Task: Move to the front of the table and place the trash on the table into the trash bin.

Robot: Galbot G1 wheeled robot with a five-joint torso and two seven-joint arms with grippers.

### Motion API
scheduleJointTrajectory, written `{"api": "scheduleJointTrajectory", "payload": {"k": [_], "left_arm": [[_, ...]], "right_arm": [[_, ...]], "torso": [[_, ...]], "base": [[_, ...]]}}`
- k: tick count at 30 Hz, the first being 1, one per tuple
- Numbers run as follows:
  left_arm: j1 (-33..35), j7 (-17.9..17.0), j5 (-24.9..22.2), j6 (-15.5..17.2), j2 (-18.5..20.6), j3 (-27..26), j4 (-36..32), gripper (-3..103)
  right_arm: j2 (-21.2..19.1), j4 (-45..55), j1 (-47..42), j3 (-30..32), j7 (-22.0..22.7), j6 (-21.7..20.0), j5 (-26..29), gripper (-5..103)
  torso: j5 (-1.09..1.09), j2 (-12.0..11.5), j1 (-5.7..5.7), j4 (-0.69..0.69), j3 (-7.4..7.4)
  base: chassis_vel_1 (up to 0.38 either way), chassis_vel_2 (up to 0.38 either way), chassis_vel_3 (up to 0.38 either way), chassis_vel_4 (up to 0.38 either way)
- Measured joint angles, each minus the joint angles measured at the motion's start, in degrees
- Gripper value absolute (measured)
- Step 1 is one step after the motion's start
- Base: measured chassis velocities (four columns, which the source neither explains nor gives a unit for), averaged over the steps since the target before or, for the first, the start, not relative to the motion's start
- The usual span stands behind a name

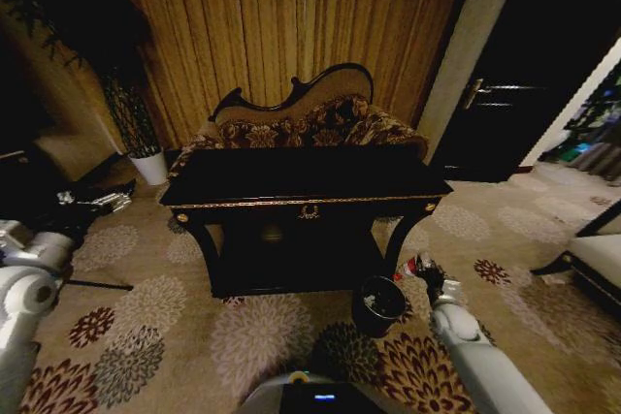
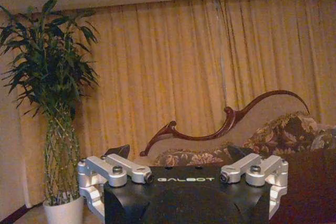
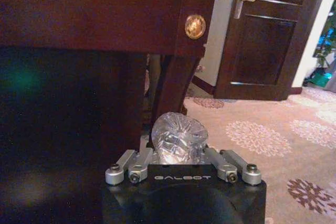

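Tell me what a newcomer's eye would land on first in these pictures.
The wide glossy black console table with gold trim dominates the middle of the room, with the carved floral sofa behind it. By the table's right front leg stands the small round dark bin. Just right of the bin, the right claw is shut on a clear plastic bottle, its ribbed base facing the wrist camera. The left claw hangs open at the robot's left.

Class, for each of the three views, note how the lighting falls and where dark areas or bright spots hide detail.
Head view: dim; the table top reads near-black. Left wrist view: warm, even light on the curtain. Right wrist view: deep shadow under the table; highlights sparkle on the clear plastic bottle in the right gripper.
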Motion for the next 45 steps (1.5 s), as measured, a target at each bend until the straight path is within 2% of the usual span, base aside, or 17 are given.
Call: {"api": "scheduleJointTrajectory", "payload": {"k": [8,10,18,20,21,22,25,28,30,31,33,34,37,38,40,45], "left_arm": [[0.5,0.0,0.0,-0.1,0.1,0.5,0.2,100],[0.3,0.0,0.0,-0.1,-0.1,0.8,0.2,100],[0.2,0.2,0.0,-0.3,-0.5,1.3,-0.1,100],[0.2,0.3,-0.1,-0.3,-0.5,1.2,-0.3,100],[0.2,0.3,-0.1,-0.3,-0.5,1.2,-0.3,100],[0.3,0.4,-0.1,-0.4,-0.5,1.1,-0.4,100],[0.3,0.5,-0.1,-0.6,-0.4,0.9,-0.4,100],[0.3,0.6,-0.2,-0.8,-0.4,0.9,-0.4,100],[0.3,0.8,-0.2,-1.0,-0.6,0.9,-0.4,100],[0.3,0.8,-0.2,-1.0,-0.6,0.9,-0.4,100],[0.3,1.0,-0.2,-1.1,-0.6,0.9,-0.4,100],[0.3,1.0,-0.2,-1.1,-0.6,0.9,-0.4,100],[0.3,1.1,-0.2,-1.3,-0.6,0.9,-0.4,100],[0.3,1.1,-0.2,-1.3,-0.6,0.9,-0.4,100],[0.3,1.1,-0.2,-1.4,-0.5,0.9,-0.4,100],[0.4,1.2,-0.3,-1.7,-0.5,0.7,-0.4,100]], "right_arm": [[3.8,-8.6,3.3,0.0,-0.2,3.6,-4.0,30],[5.8,-10.9,4.0,0.3,-0.7,4.4,-5.6,30],[9.0,-12.5,4.8,0.4,-1.0,4.9,-7.3,30],[9.3,-12.5,4.9,0.4,-1.0,4.9,-7.4,27],[9.5,-12.4,4.9,0.4,-1.0,4.9,-7.5,33],[9.6,-12.3,4.9,0.3,-1.0,4.9,-7.7,33],[9.6,-11.9,4.7,0.5,-1.0,4.9,-7.7,48],[9.5,-11.8,4.5,0.6,-1.0,4.9,-7.7,54],[9.2,-11.5,4.3,0.9,-0.9,5.0,-7.6,65],[9.2,-11.5,4.3,0.9,-0.9,5.0,-7.6,65],[9.0,-11.1,4.0,1.0,-0.9,5.0,-7.5,76],[9.0,-11.1,4.0,1.0,-0.9,5.0,-7.5,76],[8.9,-10.4,3.7,1.2,-0.8,5.0,-7.4,92],[8.9,-10.4,3.7,1.2,-0.8,5.0,-7.4,92],[8.8,-10.0,3.6,1.2,-0.8,5.0,-7.3,99],[8.7,-9.4,3.2,1.3,-0.7,5.0,-7.3,100]], "torso": [[0.01,0.0,0.0,0.0,0.0],[0.02,0.0,0.0,-0.01,0.0],[0.01,0.0,0.0,0.0,0.0],[0.0,0.0,0.0,0.01,0.0],[0.0,0.0,0.0,0.01,0.0],[0.01,0.0,0.0,-0.01,0.0],[0.01,0.0,0.0,0.0,0.0],[0.01,0.0,0.0,-0.01,0.0],[0.01,0.0,0.0,0.0,0.0],[0.01,0.0,0.0,0.0,0.0],[0.01,0.0,0.0,-0.01,0.0],[0.01,0.0,0.0,-0.01,0.0],[0.01,0.0,0.0,-0.01,0.0],[0.01,0.0,0.0,-0.01,0.0],[0.01,0.0,0.0,0.0,0.0],[0.01,0.0,0.0,-0.01,0.0]], "base": [[0.0,0.0,0.0,0.0],[0.0,0.0,0.0,0.0],[0.0,0.0,0.0,0.0],[0.0,0.0,0.0,0.0],[0.0,0.0,0.0,0.0],[0.0,0.0,0.0,0.0],[0.0,0.0,0.0,0.0],[0.0,0.0,0.0,0.0],[0.0,0.0,0.0,0.0],[0.0,0.0,0.0,0.0],[0.0,0.0,0.0,0.0],[0.0,0.0,0.0,0.0],[0.0,0.0,0.0,0.0],[0.0,0.0,0.0,0.0],[0.0,0.0,0.0,0.0],[0.0,0.0,0.0,0.0]]}}
